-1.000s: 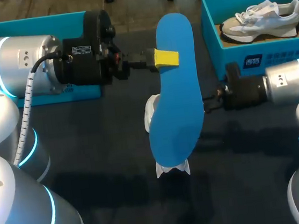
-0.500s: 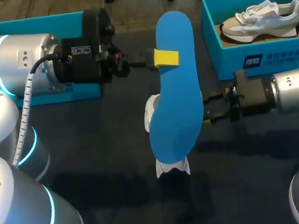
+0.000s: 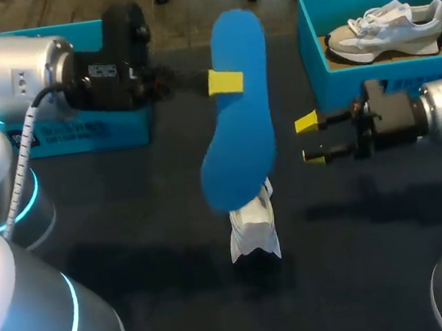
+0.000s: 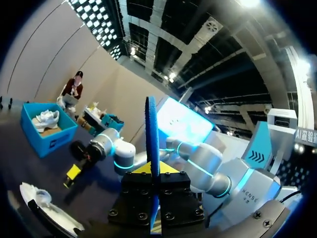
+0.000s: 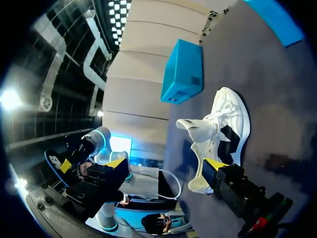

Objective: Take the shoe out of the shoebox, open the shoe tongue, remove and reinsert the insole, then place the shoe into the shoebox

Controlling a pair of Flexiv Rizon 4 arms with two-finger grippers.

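left hand (image 3: 226, 81) swung the insole (image 3: 237, 132) aside, right hand (image 3: 310, 138) drew back

Blue insole (image 3: 236, 124), white shoe (image 3: 254, 230), teal shoebox (image 3: 371, 78), yellow-tipped fingers (image 3: 306, 122), dark table (image 3: 132, 223).

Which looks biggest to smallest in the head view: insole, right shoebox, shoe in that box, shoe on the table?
Right shoebox
insole, raised nearer the camera, so inflated
shoe in the box
shoe on the table, partly hidden by the insole
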